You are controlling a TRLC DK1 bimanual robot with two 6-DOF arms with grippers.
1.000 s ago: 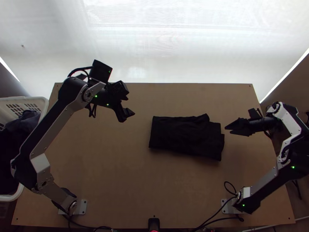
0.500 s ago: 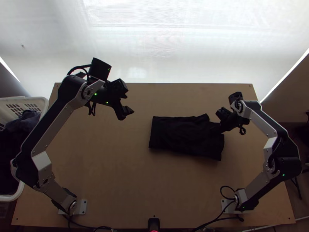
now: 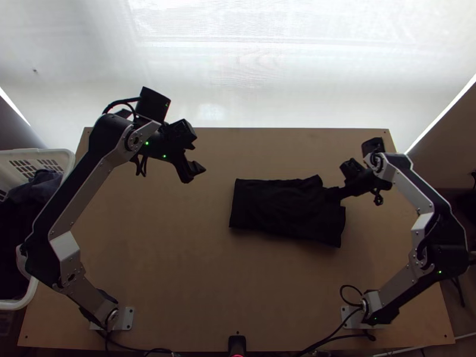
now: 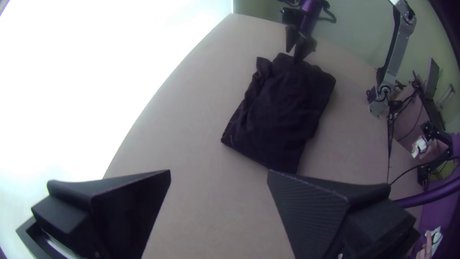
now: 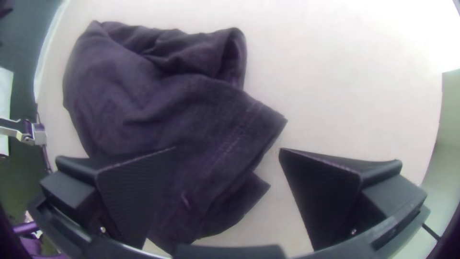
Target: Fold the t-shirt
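- Right gripper (image 3: 331, 194): fingers apart; one over the cloth, the other over bare wood in its wrist view; at the shirt's right end, right of centre in the top view.
- T-shirt (image 3: 279, 208): black, folded into a rough rectangle, right end uneven; centre to right of frame.
- Left gripper (image 3: 196, 174): fingers apart, left of the shirt.
- Table (image 3: 178, 268): light wood, beneath.
- Basket (image 3: 68, 159): white, dark cloth inside; left edge of frame.
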